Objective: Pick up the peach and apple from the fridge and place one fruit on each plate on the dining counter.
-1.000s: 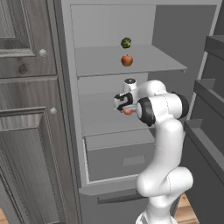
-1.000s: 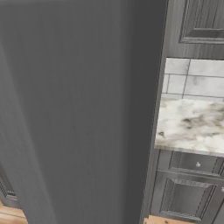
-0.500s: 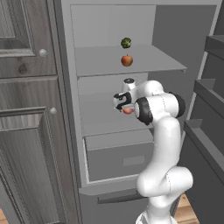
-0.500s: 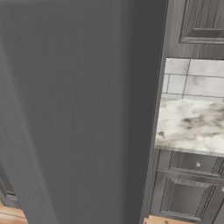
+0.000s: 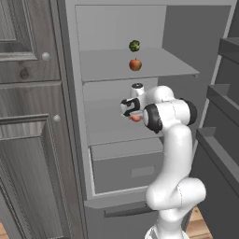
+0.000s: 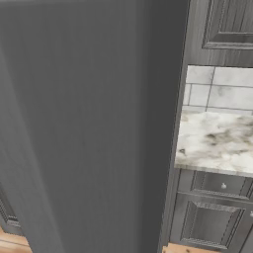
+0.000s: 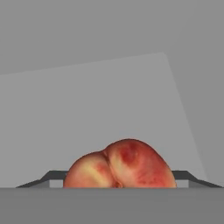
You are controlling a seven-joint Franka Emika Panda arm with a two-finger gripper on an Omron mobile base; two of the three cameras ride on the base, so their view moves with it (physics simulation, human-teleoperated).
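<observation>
- No brand, label or writing can be read on anything here.
- The claw (image 5: 134, 116) is inside the open fridge (image 5: 182, 42), over its middle shelf (image 5: 105, 126), and grips the peach (image 7: 119, 165) between its finger tips.
- The apple (image 5: 135, 64) sits on the upper shelf, a dark green round item (image 5: 134, 45) just behind it.
- A marbled surface (image 6: 217, 143) shows right of the fridge's dark side.
- Compared with half a second ago, arm, claw and fruit sit in the same places; nothing has visibly shifted.
</observation>
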